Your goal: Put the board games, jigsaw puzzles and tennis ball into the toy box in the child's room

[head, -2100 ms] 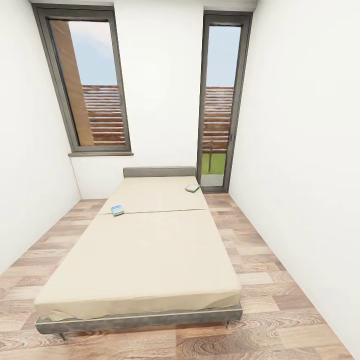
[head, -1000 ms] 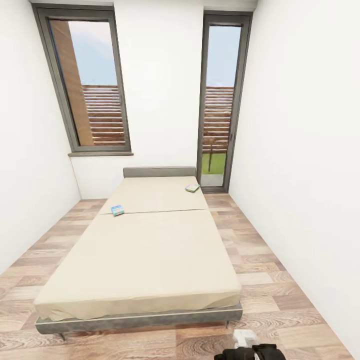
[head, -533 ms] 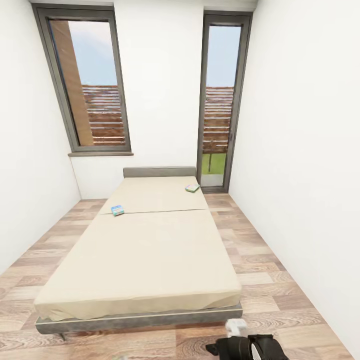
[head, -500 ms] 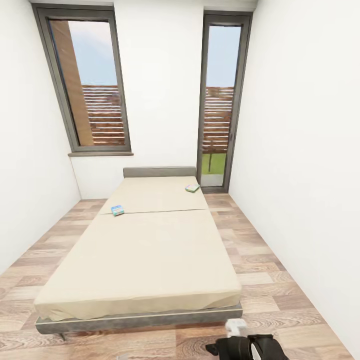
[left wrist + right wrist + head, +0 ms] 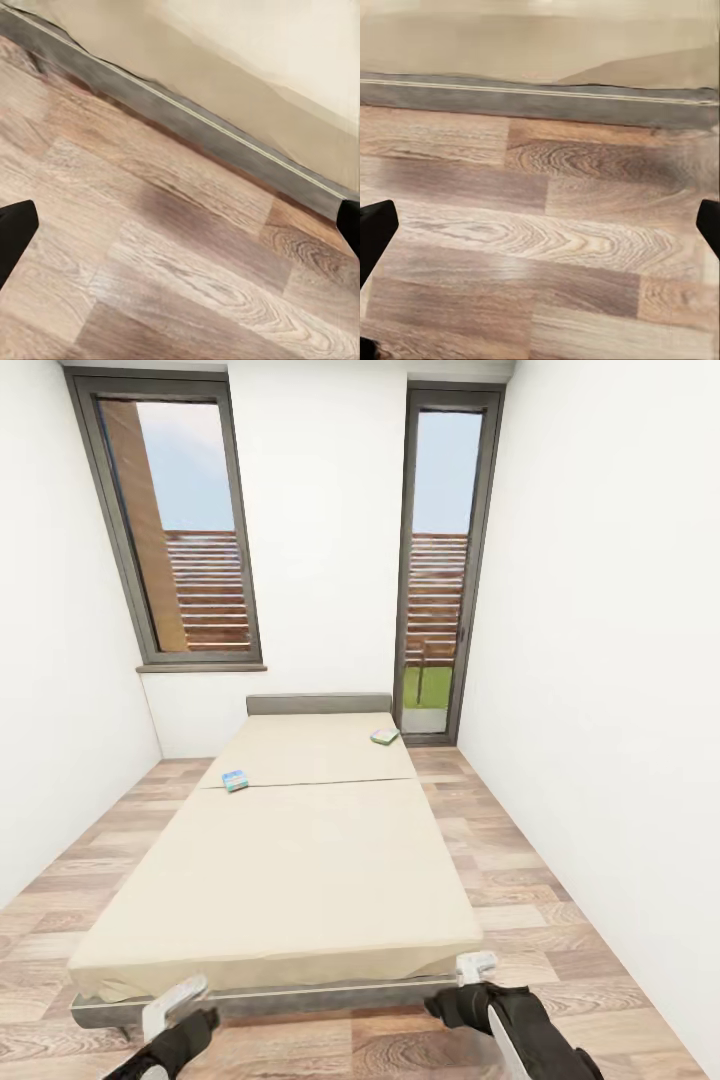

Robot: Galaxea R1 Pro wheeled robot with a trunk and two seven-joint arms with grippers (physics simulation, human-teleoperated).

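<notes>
Both tools, left and right, hang spread and empty at the beige bed's near end; the blue game box and green-edged one lie far off, likely beyond reach.

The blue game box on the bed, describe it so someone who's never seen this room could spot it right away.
Find the big beige bed under the two tall windows. The blue game box lies near its left edge, beside the seam across the mattress. The other box, green-edged, sits farther back at the right, near the headboard.

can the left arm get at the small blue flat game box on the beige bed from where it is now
Probably not. The left gripper hangs open at the foot of the beige bed, while the small blue flat game box lies far up the mattress near its left edge. Nothing blocks it; it just looks too far.
</notes>
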